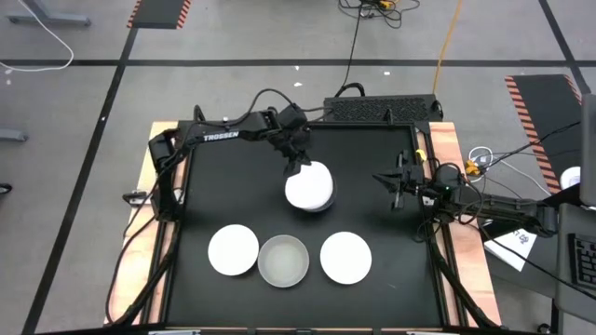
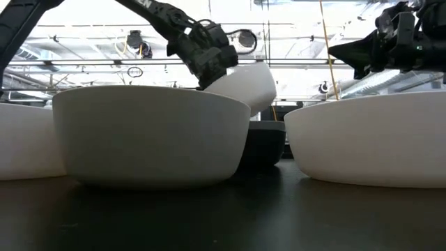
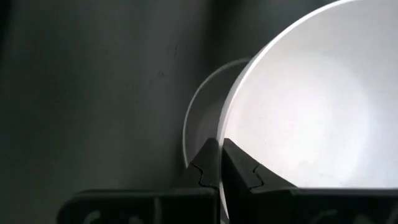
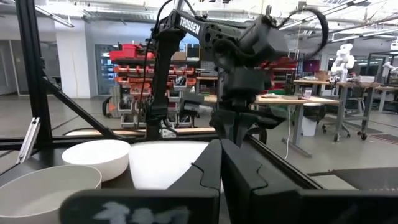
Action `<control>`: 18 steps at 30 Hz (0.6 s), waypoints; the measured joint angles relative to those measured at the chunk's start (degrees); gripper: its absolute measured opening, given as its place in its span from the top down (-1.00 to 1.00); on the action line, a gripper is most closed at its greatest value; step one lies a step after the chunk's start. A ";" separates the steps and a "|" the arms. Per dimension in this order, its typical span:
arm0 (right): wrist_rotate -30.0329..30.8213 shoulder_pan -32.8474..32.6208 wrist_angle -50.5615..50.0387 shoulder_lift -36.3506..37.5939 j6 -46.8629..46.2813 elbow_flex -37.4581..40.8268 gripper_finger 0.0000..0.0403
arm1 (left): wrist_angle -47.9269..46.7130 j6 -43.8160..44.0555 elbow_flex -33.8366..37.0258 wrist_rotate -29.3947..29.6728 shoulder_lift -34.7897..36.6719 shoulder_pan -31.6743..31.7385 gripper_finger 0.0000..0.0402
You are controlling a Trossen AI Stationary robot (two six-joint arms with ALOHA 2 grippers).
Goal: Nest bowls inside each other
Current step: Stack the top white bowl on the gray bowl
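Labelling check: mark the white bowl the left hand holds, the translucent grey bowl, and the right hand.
Round white bowl, held by left hand (image 1: 309,185), high view, inside surface.
Round translucent pale grey bowl (image 1: 283,261), high view, inner floor.
Right hand (image 1: 387,178), high view, shut fingertips.

Three white bowls (image 1: 234,250), translucent bowl (image 1: 283,261), dark bowl (image 2: 263,144).

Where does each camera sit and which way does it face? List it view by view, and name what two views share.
High view: above the table, looking straight down; both arms show.
Low view: at tabletop height, looking across the bowls; the left gripper comes in from above.
Left wrist view: on the left arm, looking past its shut fingers at the white bowl they pinch.
Right wrist view: on the right arm, facing the left arm.
Shared: the held white bowl also shows in the high view.
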State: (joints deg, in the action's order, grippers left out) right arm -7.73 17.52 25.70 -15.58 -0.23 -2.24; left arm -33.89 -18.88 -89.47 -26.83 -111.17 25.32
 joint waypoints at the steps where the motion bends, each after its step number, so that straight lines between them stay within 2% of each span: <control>1: 0.00 0.01 -0.34 0.11 0.00 0.00 1.00 | -0.23 0.05 0.00 0.42 -0.60 0.00 1.00; 11: -0.04 0.00 -3.60 0.20 -0.79 0.00 1.00 | -0.74 0.57 -0.17 3.21 -4.96 0.11 1.00; 18: -0.06 0.01 -5.13 0.18 -0.67 0.00 1.00 | -11.96 -0.49 -4.66 13.36 -4.96 -0.44 1.00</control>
State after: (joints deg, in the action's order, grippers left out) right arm -7.79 17.54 20.57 -15.40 -0.90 -2.24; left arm -45.85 -19.37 -94.13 -13.46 -116.14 24.88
